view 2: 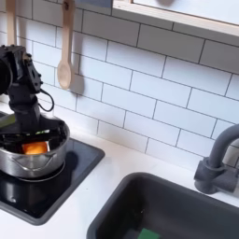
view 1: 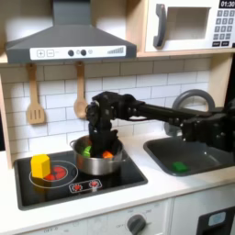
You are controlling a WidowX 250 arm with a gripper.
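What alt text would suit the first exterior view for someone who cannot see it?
A black robot arm reaches its gripper down into a metal pot holding orange and green pieces, on a toy stove. A yellow block stands left of the pot; a sink lies to the right.

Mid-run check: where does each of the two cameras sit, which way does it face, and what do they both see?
First exterior view: in front of the toy kitchen, facing the tiled wall; black arm and gripper over the round silver metal pot, yellow block beside it.
Second exterior view: close above the dark sink, looking across to the stove; gripper.
Shared: pot, wooden spoon, grey faucet.
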